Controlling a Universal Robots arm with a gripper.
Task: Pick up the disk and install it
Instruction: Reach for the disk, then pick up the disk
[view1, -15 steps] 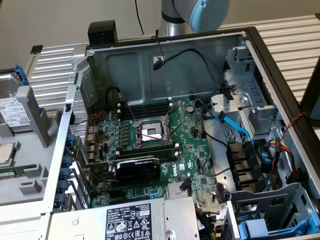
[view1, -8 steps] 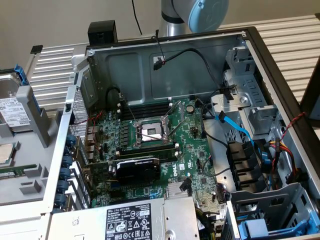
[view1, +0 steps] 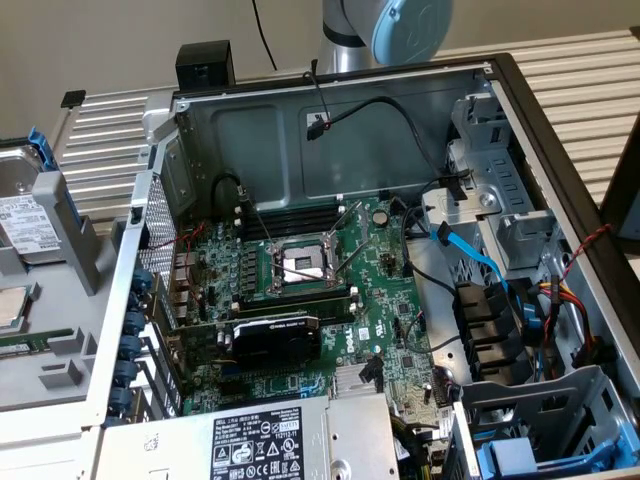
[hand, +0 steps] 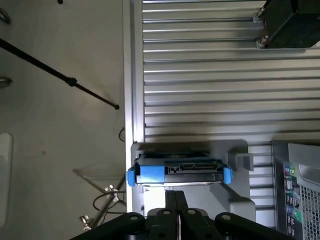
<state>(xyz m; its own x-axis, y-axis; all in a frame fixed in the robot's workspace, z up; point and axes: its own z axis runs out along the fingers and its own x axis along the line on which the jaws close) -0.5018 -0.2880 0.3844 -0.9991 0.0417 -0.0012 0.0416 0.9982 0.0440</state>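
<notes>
Disk (hand: 177, 172): blue-framed hard drive, seated in a grey holder (hand: 235, 192) at the slatted table's (hand: 210, 85) edge, outside the open computer case (view1: 330, 130). Gripper (hand: 175, 196): fingers pressed together, empty, well above the disk.

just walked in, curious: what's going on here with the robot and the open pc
The robot arm's black gripper, shut and holding nothing, hangs well above the flat silver hard drive in its bright blue plastic carrier. That disk sits in a grey plastic holder beside the open metal computer case, not yet picked up or installed.
</notes>
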